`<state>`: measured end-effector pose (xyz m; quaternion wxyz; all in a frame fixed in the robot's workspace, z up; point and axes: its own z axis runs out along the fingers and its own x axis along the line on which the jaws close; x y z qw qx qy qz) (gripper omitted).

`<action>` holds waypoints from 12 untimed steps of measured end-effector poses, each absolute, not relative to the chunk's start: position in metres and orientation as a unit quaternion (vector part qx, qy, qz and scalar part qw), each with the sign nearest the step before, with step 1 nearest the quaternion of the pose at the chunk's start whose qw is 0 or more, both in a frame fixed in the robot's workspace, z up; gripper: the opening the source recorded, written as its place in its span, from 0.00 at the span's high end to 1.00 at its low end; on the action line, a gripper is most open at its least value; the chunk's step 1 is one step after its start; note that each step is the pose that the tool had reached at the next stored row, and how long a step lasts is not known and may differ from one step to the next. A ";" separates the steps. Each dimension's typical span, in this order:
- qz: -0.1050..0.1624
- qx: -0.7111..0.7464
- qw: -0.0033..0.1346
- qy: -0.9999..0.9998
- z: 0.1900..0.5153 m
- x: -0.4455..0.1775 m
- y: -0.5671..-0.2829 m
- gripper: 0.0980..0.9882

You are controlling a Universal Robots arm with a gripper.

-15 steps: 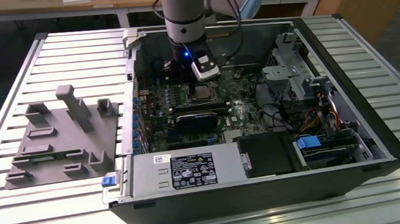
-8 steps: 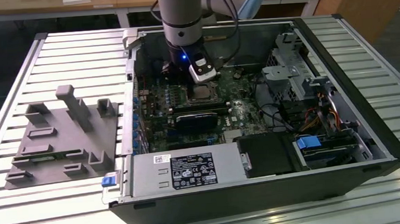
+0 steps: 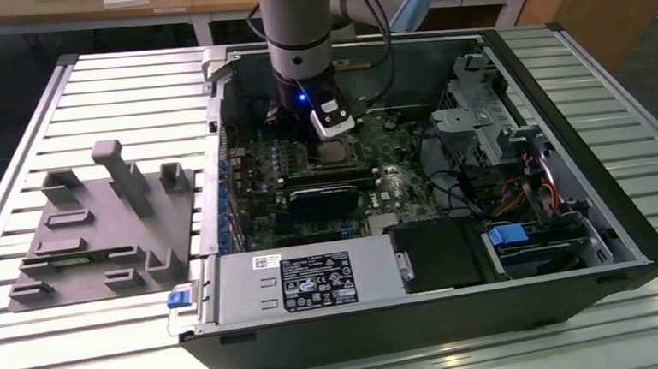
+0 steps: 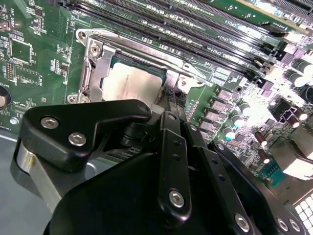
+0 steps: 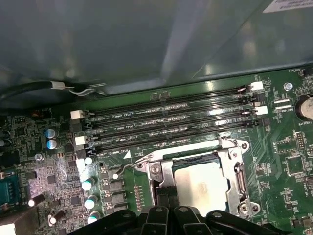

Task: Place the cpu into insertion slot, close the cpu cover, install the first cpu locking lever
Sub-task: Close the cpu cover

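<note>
So the arm's gripper [image 3: 337, 126] is down inside the open computer case [image 3: 429, 328], which lies on its side on the slatted counter [image 3: 106, 87], and it's sitting right over the socket. The cpu [image 4: 129, 81] is in its slot on the motherboard [image 4: 34, 34], just beside the memory slots [image 5: 171, 122]. The cover [image 5: 238, 171] looks folded down flat around it, with the silver top showing through the window. So I'd say the first two bits are done and we're on the lever [image 5: 131, 166] part.

In the first wrist view that wire lever kinks out from the socket corner with its hooked end standing off the board, so to me it reads as not latched yet. The gripper tip is at the socket edge on that side, touching or close to it. The jaws are shut, but not clenched on the lever.

My take on doing it right: push on the lever near its handle end, going down and slightly outward so it clears the retaining tab, then let it tuck under. Keep pressure off the chip and the cover window. Watch the little capacitors [image 5: 89, 184] next door too, they're close.
</note>
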<state>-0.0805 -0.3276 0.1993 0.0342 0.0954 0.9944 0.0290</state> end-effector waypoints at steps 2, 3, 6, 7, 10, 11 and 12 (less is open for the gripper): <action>0.029 0.095 0.034 0.994 0.199 -0.081 -0.328 1.00; 0.029 0.095 0.034 0.994 0.199 -0.081 -0.328 1.00; 0.029 0.095 0.034 0.994 0.199 -0.080 -0.328 1.00; 0.029 0.095 0.034 0.994 0.199 -0.079 -0.328 1.00; 0.029 0.095 0.034 0.994 0.199 -0.077 -0.328 1.00; 0.029 0.095 0.034 0.994 0.199 -0.077 -0.328 1.00; 0.029 0.095 0.034 0.994 0.199 -0.077 -0.328 1.00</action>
